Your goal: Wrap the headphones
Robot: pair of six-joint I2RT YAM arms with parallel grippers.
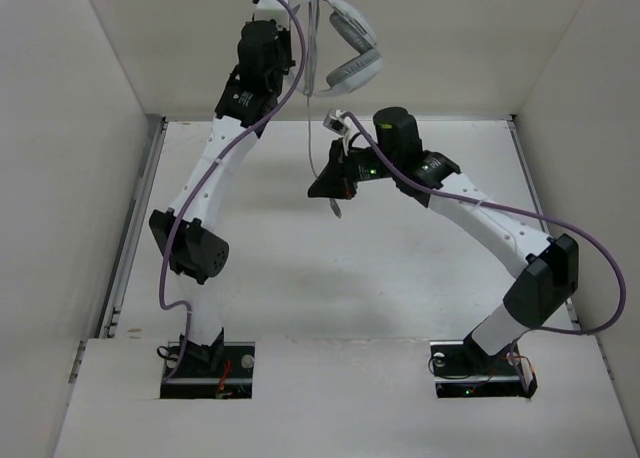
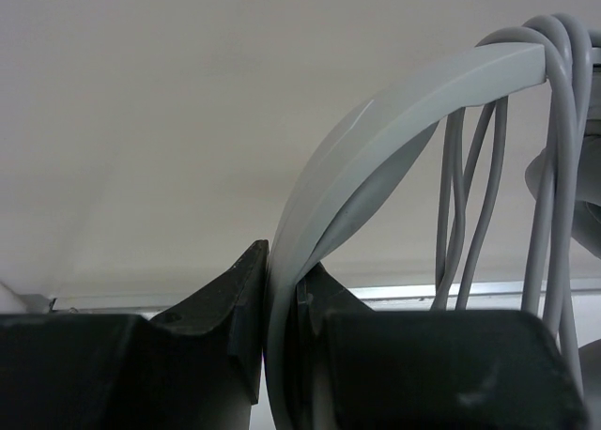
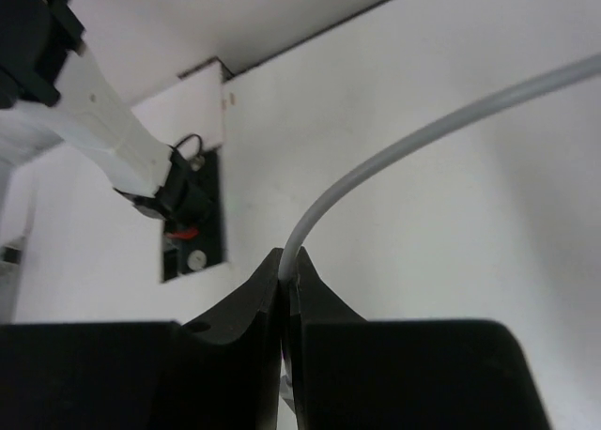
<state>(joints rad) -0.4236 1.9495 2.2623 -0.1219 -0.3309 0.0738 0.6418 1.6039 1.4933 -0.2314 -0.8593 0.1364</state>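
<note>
Right wrist: right jaws pinch the cable (image 3: 423,137), left jaws clamp the headband (image 2: 394,111); a hard tug might slip either.

I can read no text, label, brand or number in any of my three feeds (the small round fitting (image 3: 195,259) beside the arm base in the right wrist view is too blurred to tell whether it carries any marking).
</note>
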